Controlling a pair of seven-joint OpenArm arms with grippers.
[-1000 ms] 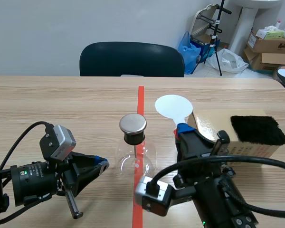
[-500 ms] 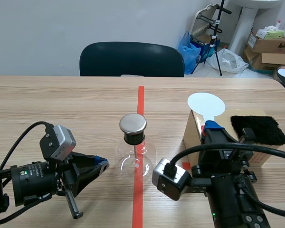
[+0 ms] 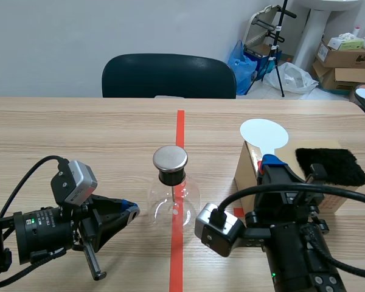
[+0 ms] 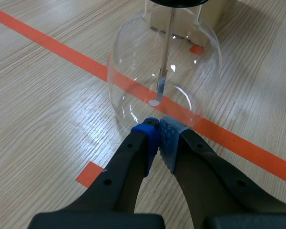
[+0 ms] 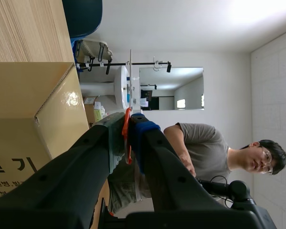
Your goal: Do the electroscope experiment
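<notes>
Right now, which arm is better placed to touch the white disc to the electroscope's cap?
Right. The right gripper holds the white disc by its handle above the cardboard box. The left gripper is shut on nothing, low beside the electroscope.

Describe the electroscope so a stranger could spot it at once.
Follow the orange-red tape line down the wooden table's middle. The electroscope stands on it, left of the cardboard box. It alone is clear glass, round, with a black neck and metal cap.

Clear flask (image 3: 173, 204) w/ silver cap (image 3: 170, 157), white disc (image 3: 264, 132), tan box (image 3: 246, 166), black fur cloth (image 3: 328, 164), wood-grain table (image 3: 79, 128).
</notes>
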